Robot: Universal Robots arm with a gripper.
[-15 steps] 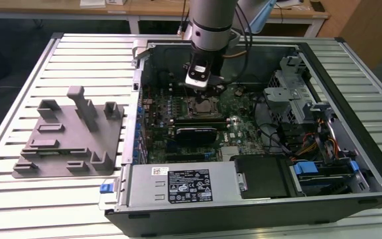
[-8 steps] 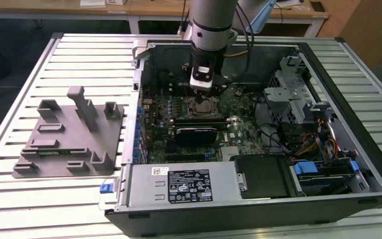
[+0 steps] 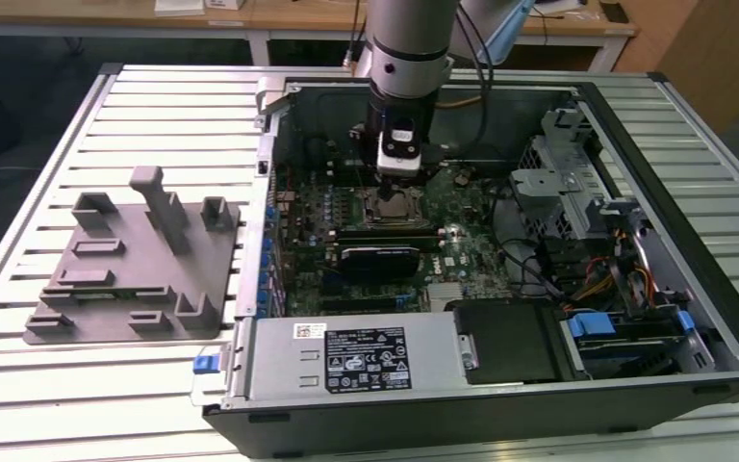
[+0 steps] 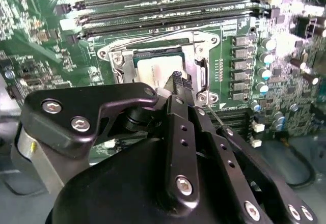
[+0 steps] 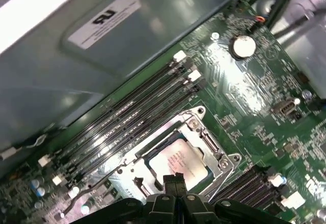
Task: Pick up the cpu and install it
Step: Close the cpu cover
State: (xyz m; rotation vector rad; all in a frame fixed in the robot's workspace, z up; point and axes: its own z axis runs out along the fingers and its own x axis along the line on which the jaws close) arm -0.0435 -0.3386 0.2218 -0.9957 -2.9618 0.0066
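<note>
The cpu (image 5: 178, 164) lies flat within the socket frame (image 5: 215, 154) on the motherboard (image 5: 254, 96), so the seating step appears complete. The gripper (image 5: 173, 179) stands just above it, jaws closed together and holding nothing. Judged need: a straight lift, clear of the frame.

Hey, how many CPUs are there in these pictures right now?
1. The cpu lies in the motherboard socket inside the open computer case, next to the shut end effector. The arm or case parts could hide others.
</note>
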